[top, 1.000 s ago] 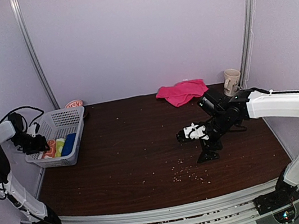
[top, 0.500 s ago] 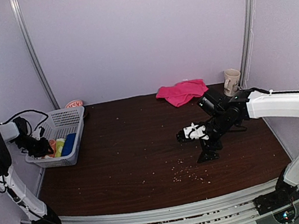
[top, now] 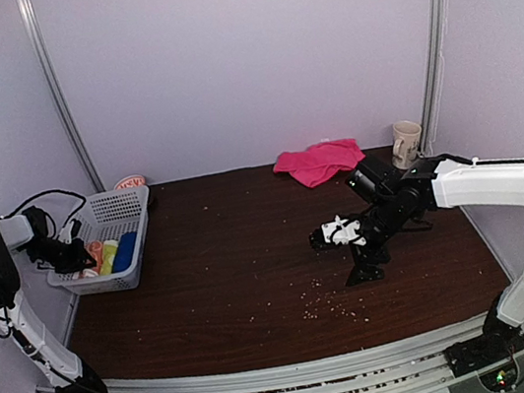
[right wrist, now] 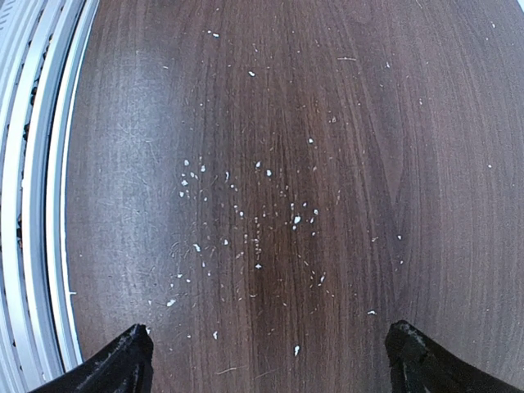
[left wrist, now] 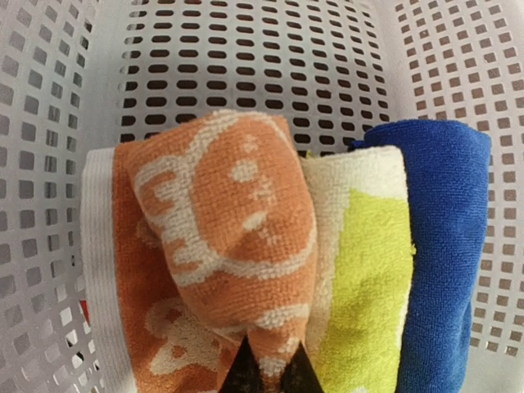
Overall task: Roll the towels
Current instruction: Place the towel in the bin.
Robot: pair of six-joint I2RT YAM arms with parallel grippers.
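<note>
Pale lilac walls on three sides, a dark wood-grain table underneath, and we start out at nine o'clock, where the white lattice basket sits at the table's left edge. The left gripper is down inside it, tips pressed together on a raised fold of the orange towel, cream cartoon pattern bunching up toward the wrist camera. Just beside it at its three o'clock lies a yellow-green cloth, then a blue cloth, all three packed side by side. That orange terry looks light, soft and floppy, so it should sag and drape the moment it leaves the basket; I'd judge an edge or corner the better hold once it needs spreading flat for a roll. Across to twelve-thirty, the pink towel lies crumpled near the back wall, nothing touching it, equally limp by the look of it and needing flattening first. Toward three o'clock, the right gripper hangs over bare wood with its fingers spread wide, holding nothing. Pale crumbs are scattered on the table beneath it, and they could cling to towelling. Far back at two o'clock a cream mug stands upright, well apart from either towel.
</note>
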